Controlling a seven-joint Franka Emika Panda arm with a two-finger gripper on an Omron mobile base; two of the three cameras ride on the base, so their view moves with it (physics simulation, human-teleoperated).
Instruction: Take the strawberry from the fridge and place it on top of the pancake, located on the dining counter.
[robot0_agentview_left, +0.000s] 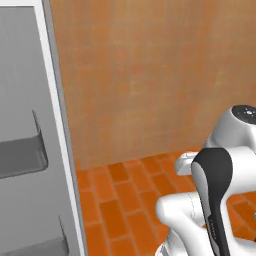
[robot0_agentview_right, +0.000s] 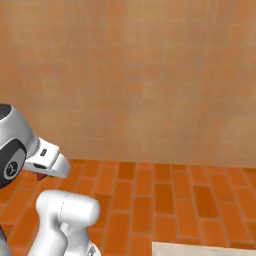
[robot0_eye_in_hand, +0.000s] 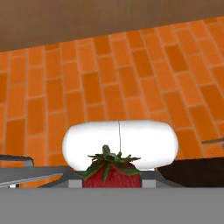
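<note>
Red and tiny, the strawberry (robot0_eye_in_hand: 112, 175) is sitting between the jaws – the gripper (robot0_eye_in_hand: 112, 183) is squeezing it tight. A bump could be knocking it loose – down onto the brick floor (robot0_eye_in_hand: 109, 87).

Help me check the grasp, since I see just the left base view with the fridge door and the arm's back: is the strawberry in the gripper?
Observer: Yes. The hand view has the strawberry right at the tips, red with its green leaves up, and the gripper is shut on it.
Operator: What lies beyond the fruit?
Observer: In the hand view, orange brick floor is beyond it, with a brown wall at the top.
Operator: Any sign of the counter?
Observer: The right base view has a pale beige edge at its bottom right. I cannot tell whether that is the dining counter.
</note>
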